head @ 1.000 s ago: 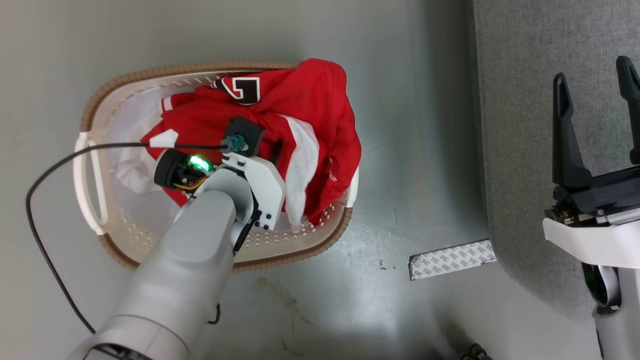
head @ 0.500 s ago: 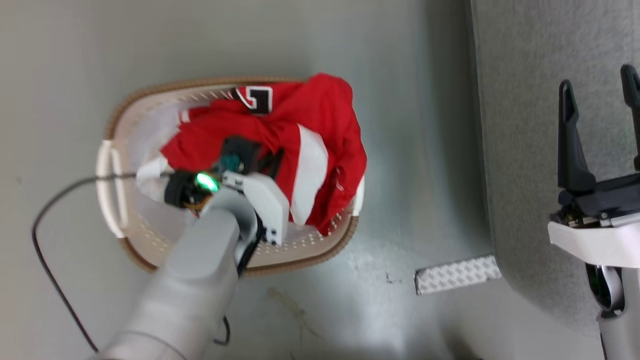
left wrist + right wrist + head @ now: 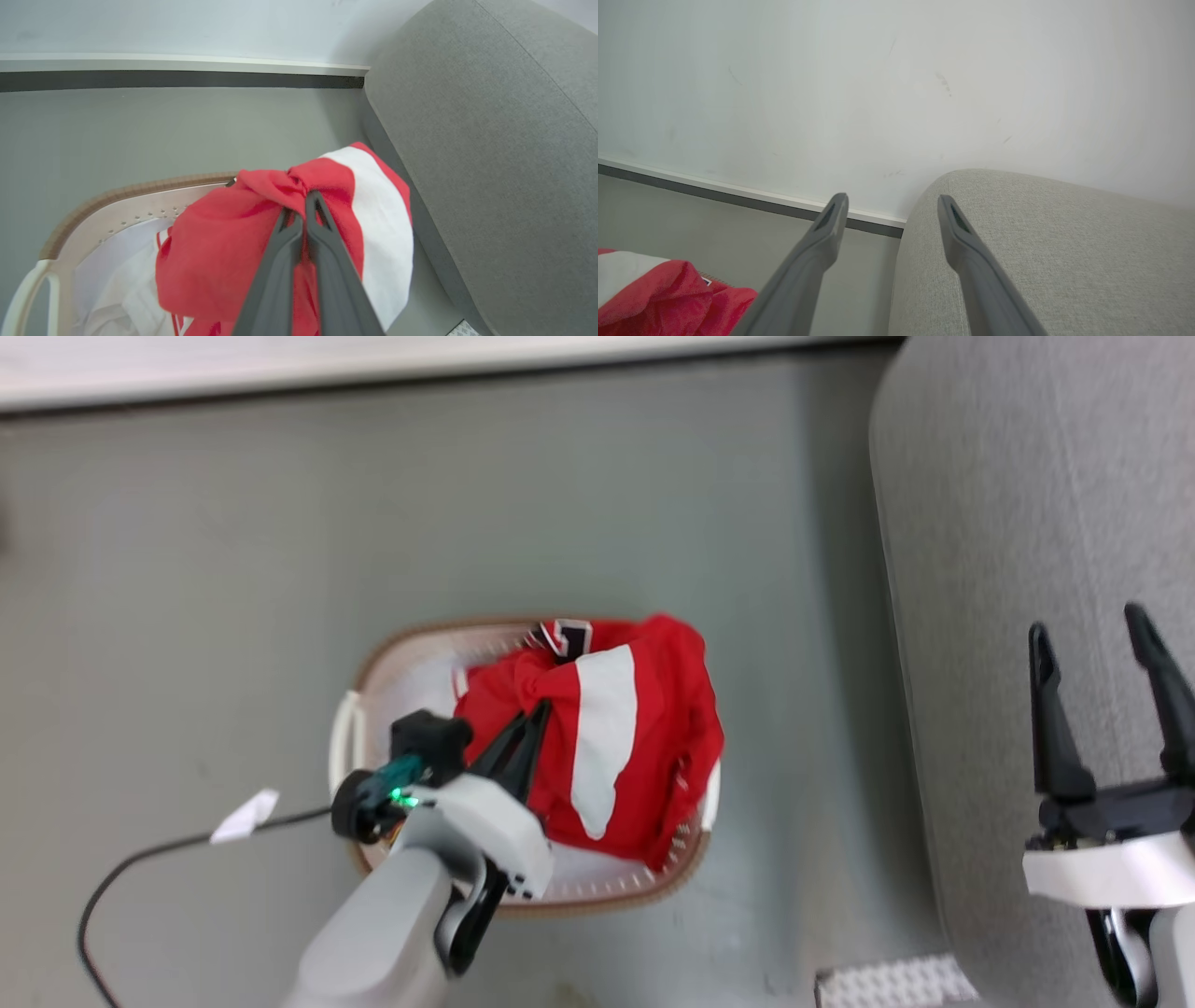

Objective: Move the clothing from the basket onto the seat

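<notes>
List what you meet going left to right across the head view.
White paper tag on the black cable → side handle of the oval white brown-rimmed plastic basket → bright red, white-striped fabric garment → large light-grey upholstered sofa.

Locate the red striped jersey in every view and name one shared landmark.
Head view: jersey lower centre, over the laundry basket, gripped by the left end effector.
Left wrist view: jersey at centre.
Right wrist view: jersey in bottom-left corner.
Shared landmark: grey sofa.
</notes>
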